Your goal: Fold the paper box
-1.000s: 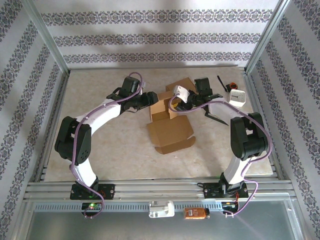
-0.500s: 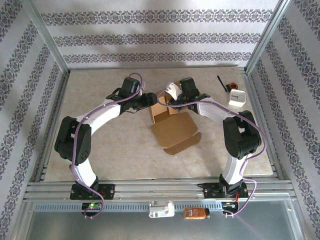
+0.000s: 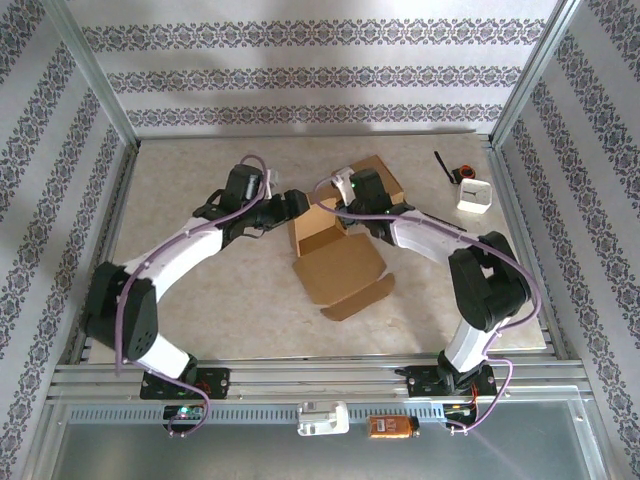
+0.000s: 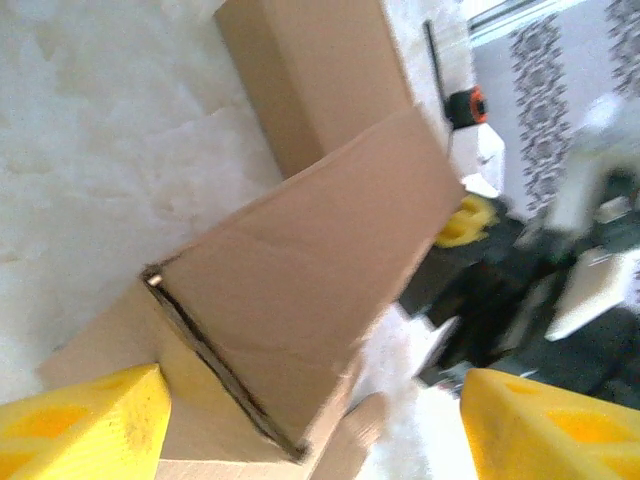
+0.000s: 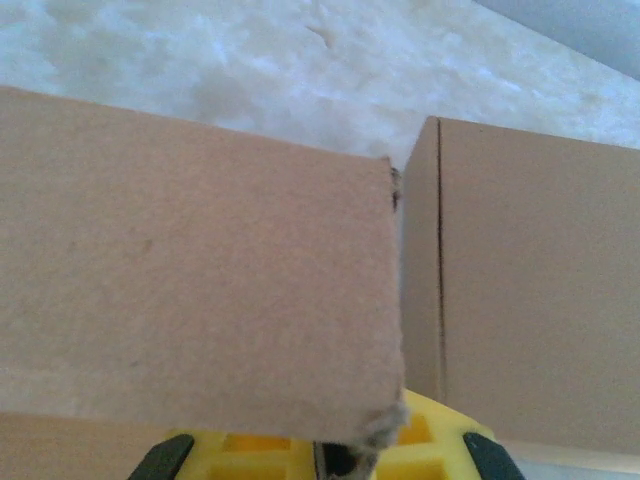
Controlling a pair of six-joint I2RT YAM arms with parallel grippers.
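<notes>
Top view first: I am looking at the paper box sitting mid-table between my two arms. Its body is standing with walls raised at the far end, while the broad lid panel is lying flat toward me with its tabs untucked; a separate closed box is lying behind. The left gripper is hovering at the box's left wall; the right gripper is reaching in at the far side. A white gadget and a black tool are lying close together at the far right, out of play.

Left wrist view now: my yellow fingers are standing spread wide, one at each lower corner, with a corner of the box wall rising between them. The right-hand one is clear of the cardboard; nothing is being squeezed.

Right wrist view: the yellow pads are pressed together at the lower edge of a cardboard panel. I am reading that as a pinch on its edge, though the contact sits too low in the picture to be sure. The separate box is lying just beside it, a narrow gap between them.

I am judging us roughly midway: the walls are partly up and the lid is still open. What is left is seating the side flaps, swinging the lid over and tucking its tabs.
</notes>
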